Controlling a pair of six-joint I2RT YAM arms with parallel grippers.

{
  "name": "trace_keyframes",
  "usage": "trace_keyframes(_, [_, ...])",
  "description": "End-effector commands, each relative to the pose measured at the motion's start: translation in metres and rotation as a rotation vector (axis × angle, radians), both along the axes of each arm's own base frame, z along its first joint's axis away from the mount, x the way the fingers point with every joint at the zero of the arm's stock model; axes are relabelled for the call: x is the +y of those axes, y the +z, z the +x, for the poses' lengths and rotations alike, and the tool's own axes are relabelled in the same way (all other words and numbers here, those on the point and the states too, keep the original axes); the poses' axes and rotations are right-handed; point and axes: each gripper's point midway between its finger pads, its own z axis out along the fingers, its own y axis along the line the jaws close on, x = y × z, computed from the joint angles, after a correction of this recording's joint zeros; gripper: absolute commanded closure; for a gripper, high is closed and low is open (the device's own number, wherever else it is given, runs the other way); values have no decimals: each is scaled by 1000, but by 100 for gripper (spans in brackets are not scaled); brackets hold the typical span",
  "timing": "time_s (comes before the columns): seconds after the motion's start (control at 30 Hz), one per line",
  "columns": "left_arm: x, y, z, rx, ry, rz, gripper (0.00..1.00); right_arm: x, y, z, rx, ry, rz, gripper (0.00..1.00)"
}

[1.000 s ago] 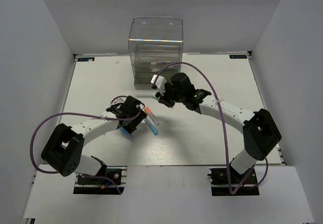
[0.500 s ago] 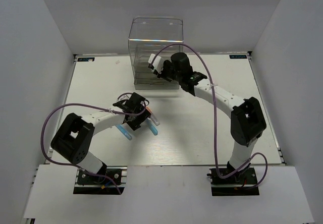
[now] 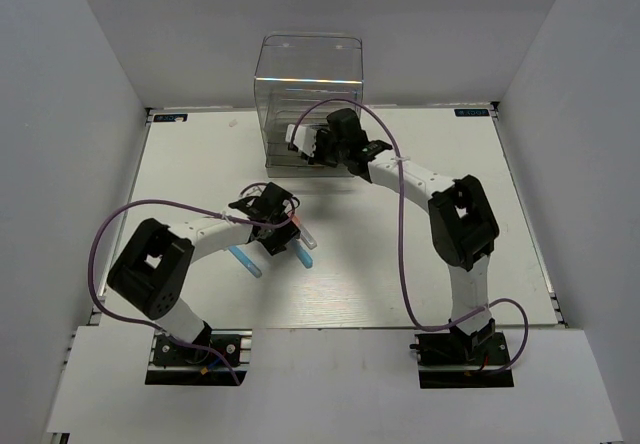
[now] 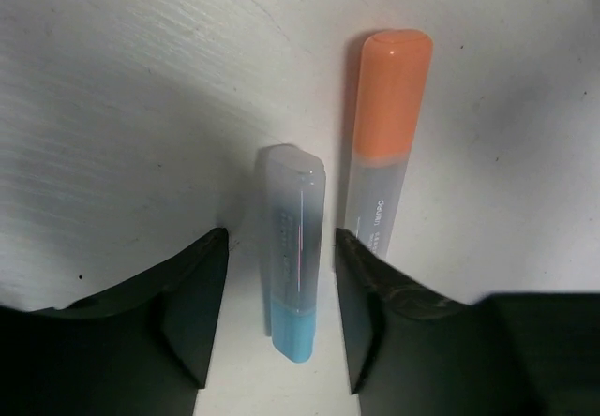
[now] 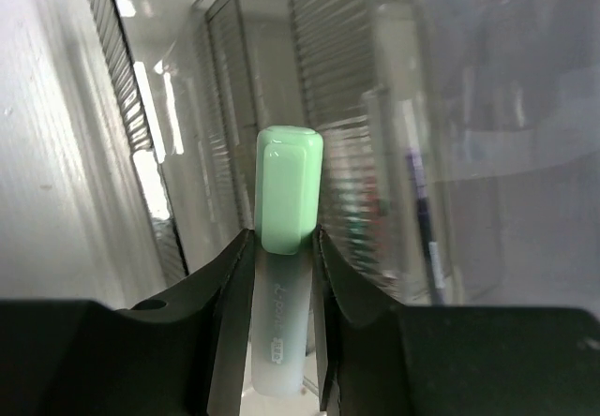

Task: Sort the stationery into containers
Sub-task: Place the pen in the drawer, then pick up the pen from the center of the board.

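My left gripper (image 4: 280, 247) is open and low over the table, its jaws either side of a light-blue marker (image 4: 292, 257) without touching it. An orange-capped marker (image 4: 386, 135) lies just right of it, outside the jaws. From above, this gripper (image 3: 281, 228) sits beside the orange marker (image 3: 298, 225). My right gripper (image 5: 282, 240) is shut on a mint-green marker (image 5: 289, 191), cap pointing at the see-through drawers of the clear cabinet (image 5: 356, 88). In the top view the right gripper (image 3: 312, 144) is against the cabinet's (image 3: 308, 74) front. A dark purple pen (image 5: 422, 219) shows inside a drawer.
A second light-blue marker (image 3: 245, 262) lies on the white table (image 3: 430, 254) just left of my left gripper. The cabinet stands at the back middle of the table. White walls enclose the table on three sides.
My right arm has carried the mint-green marker farther back, to the cabinet front. My left gripper has shifted right over the two markers and its jaws have narrowed.
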Motion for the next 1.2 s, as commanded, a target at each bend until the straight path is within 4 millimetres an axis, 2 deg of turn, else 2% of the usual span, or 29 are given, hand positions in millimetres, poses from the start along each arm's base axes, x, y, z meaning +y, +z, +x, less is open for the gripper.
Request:
trace_keyframes(0.0, [1, -12, -13, 51, -38, 34, 44, 2, 13, 10, -35, 9, 4, 91])
trace_keyframes(0.07, [2, -16, -17, 73, -51, 42, 48, 0, 8, 10, -26, 7, -9, 83])
trace_keyframes(0.1, [2, -17, -17, 73, -51, 42, 53, 0, 6, 10, -27, 12, -15, 74])
trace_keyframes(0.27, [-2, -16, -20, 77, -64, 36, 68, -3, 2, 4, 6, 25, -22, 48])
trace_keyframes(0.4, [0, -21, -25, 90, -68, 34, 78, -4, 12, -6, 23, 36, 12, 42])
trace_keyframes(0.53, [-5, -10, -21, 52, -72, -1, 87, -5, 23, -21, 62, 33, 62, 40])
trace_keyframes(0.6, [-5, -6, -21, 36, -72, -12, 91, -8, 37, -29, 65, 35, 97, 40])
trace_keyframes(0.63, [-6, -2, -20, 26, -73, -19, 93, -10, 36, -34, 90, 24, 110, 40])
trace_keyframes(0.67, [-9, 8, -16, -7, -73, -41, 94, -10, 48, -37, 92, 19, 144, 40])
trace_keyframes(0.7, [-9, 14, -15, -23, -81, -47, 97, -16, 45, -45, 125, 3, 159, 39])
trace_keyframes(0.77, [-16, 31, -5, -89, -83, -91, 99, -20, 57, -53, 155, -18, 212, 36])
trace_keyframes(0.8, [-19, 47, -2, -139, -91, -118, 100, -26, 58, -65, 170, -20, 223, 26])
trace_keyframes(0.87, [-24, 67, 6, -210, -99, -159, 100, -30, 61, -71, 193, -37, 260, 13])
trace_keyframes(0.9, [-23, 76, 11, -237, -89, -174, 100, -38, 42, -78, 233, -51, 243, 10])
trace_keyframes(0.93, [-22, 92, 17, -280, -78, -200, 100, -40, 57, -83, 213, -47, 272, 10])
trace_keyframes(0.97, [-24, 105, 23, -319, -71, -213, 100, -43, 48, -88, 241, -59, 269, 10])
trace_keyframes(1.0, [-26, 112, 30, -350, -64, -223, 100, -48, 49, -90, 259, -77, 283, 13])
trace_keyframes(1.03, [-25, 124, 36, -392, -56, -220, 100, -53, 38, -97, 296, -92, 278, 23])
trace_keyframes(1.1, [-28, 143, 46, -446, -43, -238, 100, -60, 34, -100, 320, -108, 282, 40])
trace_keyframes(1.13, [-28, 153, 53, -480, -27, -239, 100, -67, 26, -104, 337, -124, 277, 60])
trace_keyframes(1.17, [-32, 160, 59, -499, -26, -252, 100, -70, 23, -104, 343, -134, 273, 69])
